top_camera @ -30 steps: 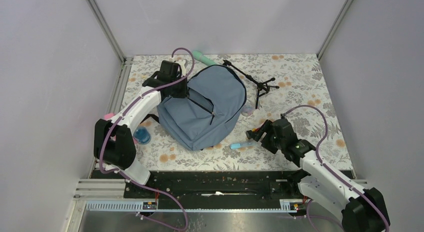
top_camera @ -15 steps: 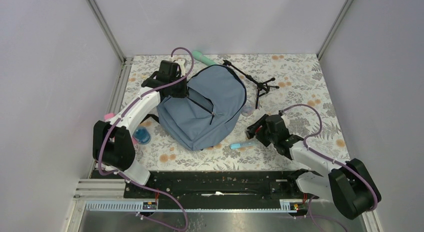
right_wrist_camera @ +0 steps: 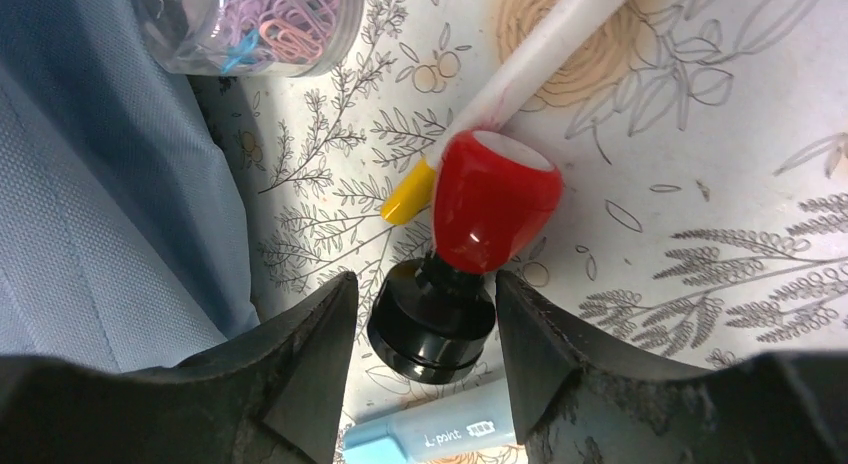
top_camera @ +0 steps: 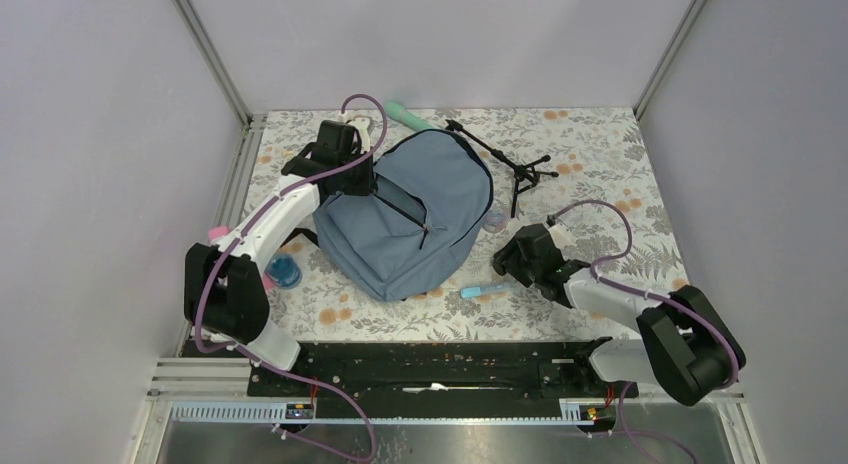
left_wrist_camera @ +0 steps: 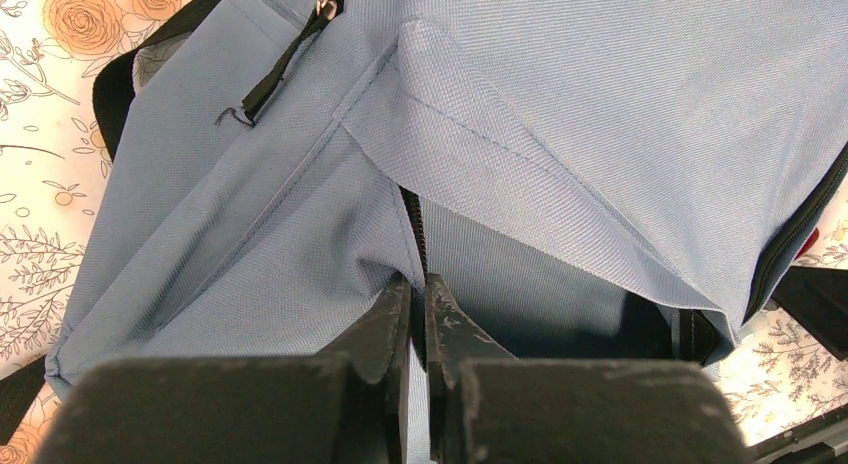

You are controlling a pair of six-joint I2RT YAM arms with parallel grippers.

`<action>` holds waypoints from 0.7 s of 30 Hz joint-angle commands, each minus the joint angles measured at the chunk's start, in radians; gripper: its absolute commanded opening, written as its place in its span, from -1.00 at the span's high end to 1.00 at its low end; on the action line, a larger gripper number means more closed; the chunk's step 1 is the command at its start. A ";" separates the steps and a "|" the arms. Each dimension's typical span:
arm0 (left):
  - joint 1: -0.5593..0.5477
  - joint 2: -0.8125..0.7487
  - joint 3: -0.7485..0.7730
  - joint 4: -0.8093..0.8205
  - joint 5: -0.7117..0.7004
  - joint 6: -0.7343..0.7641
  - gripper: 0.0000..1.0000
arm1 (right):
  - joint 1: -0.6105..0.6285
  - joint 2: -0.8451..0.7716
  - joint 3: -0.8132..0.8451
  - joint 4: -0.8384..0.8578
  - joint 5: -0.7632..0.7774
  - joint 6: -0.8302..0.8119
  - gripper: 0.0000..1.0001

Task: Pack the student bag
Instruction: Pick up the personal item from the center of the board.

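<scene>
The student bag point(top_camera: 425, 224) lies flat in the middle of the table, slate-blue, with its zip partly undone. My left gripper point(top_camera: 357, 181) is at the bag's upper left. In the left wrist view my left gripper point(left_wrist_camera: 418, 289) is shut on the bag's point(left_wrist_camera: 560, 104) fabric edge beside the zipper teeth. My right gripper point(top_camera: 507, 262) sits low on the table just right of the bag. Seen from the right wrist, my right gripper point(right_wrist_camera: 422, 284) stands open around a black round cap point(right_wrist_camera: 432, 329), small gaps on both sides. The cap joins a red bulb point(right_wrist_camera: 495, 199); a separate white stick lies behind it.
A light-blue marker point(right_wrist_camera: 440, 436) point(top_camera: 485, 290) lies under the right jaws. A clear jar of paper clips point(right_wrist_camera: 250, 24) point(top_camera: 494, 221) stands by the bag. A black tripod point(top_camera: 512, 169) and a teal object point(top_camera: 405, 112) lie at the back. A blue round thing point(top_camera: 284, 272) sits left.
The right arm has moved left toward the bag and lower, and its jaws have narrowed around the black cap. The left arm and the bag have stayed still.
</scene>
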 commanded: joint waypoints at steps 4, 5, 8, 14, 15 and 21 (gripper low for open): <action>0.002 -0.076 0.004 0.021 0.020 0.016 1.00 | 0.041 0.085 0.104 -0.015 0.097 -0.063 -0.18; 0.002 -0.077 0.004 0.021 0.019 0.016 1.00 | 0.044 0.095 0.108 -0.015 0.096 -0.067 -0.14; 0.002 -0.079 0.002 0.021 0.018 0.017 1.00 | 0.059 0.116 0.124 -0.015 0.097 -0.091 0.05; 0.002 -0.081 0.003 0.021 0.018 0.018 1.00 | 0.089 0.115 0.125 -0.027 0.108 -0.128 0.39; 0.002 -0.082 0.003 0.021 0.019 0.018 1.00 | 0.096 0.105 0.122 -0.025 0.111 -0.136 0.44; 0.002 -0.084 0.023 -0.005 0.029 0.025 1.00 | 0.133 0.007 0.098 -0.031 0.126 -0.223 0.77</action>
